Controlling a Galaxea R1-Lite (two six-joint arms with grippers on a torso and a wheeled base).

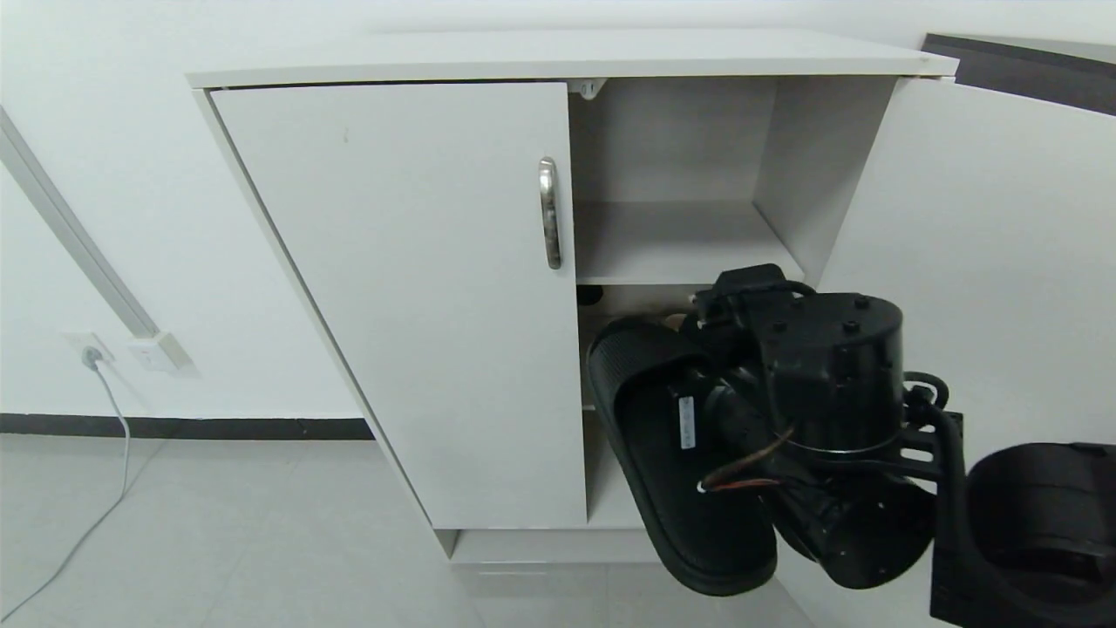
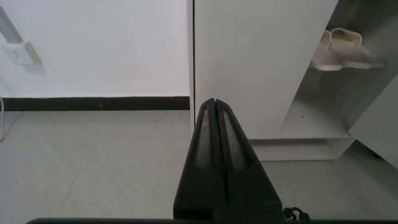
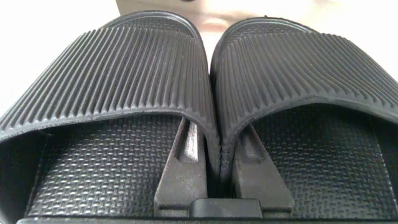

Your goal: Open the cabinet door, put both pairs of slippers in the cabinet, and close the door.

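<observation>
The right end effector (image 3: pixel 217 167) is clamping the black slippers (image 1: pixel 680 453) together at lower centre-right, facing the open cabinet (image 1: pixel 567 57), and is probably needing a forward reach inside next.

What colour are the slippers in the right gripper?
The slippers are black with ribbed straps; right wrist view shows best.

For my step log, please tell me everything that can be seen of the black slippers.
The black slippers are rubbery-looking slides with ribbed straps and textured footbeds. The right gripper holds them side by side, its fingers clamping their touching inner edges. They hang tilted, toes toward the open right half of the cabinet.
</observation>
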